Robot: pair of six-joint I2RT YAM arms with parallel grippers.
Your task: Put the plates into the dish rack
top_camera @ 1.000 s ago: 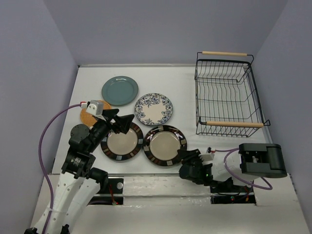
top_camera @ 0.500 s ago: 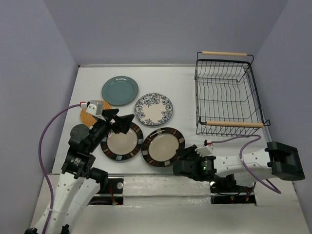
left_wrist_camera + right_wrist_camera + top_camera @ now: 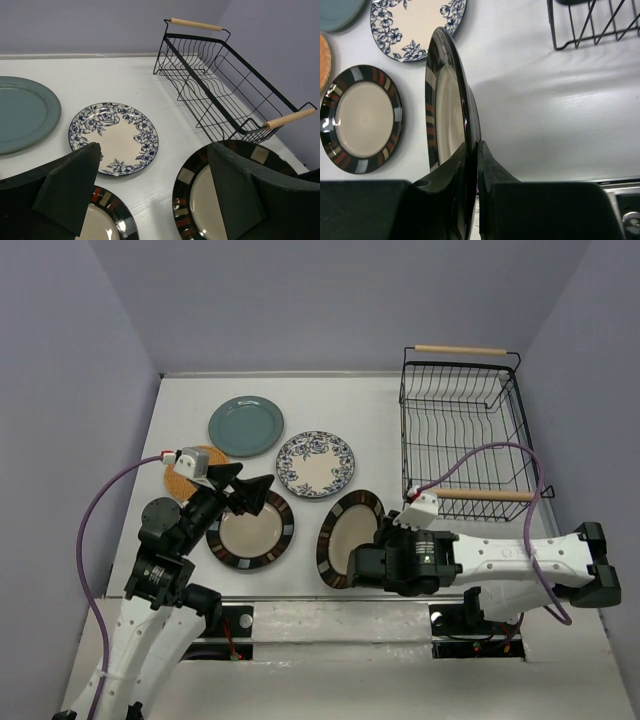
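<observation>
Near the front edge of the desk, the right gripper is clamped on the rim of one striped plate, which is tilted up on edge. The left gripper hovers with its fingers apart over the second striped plate, which lies flat. The teal plate, floral plate and orange woven mat lie toward the back-left. The dish rack sits at the back-right corner.
</observation>
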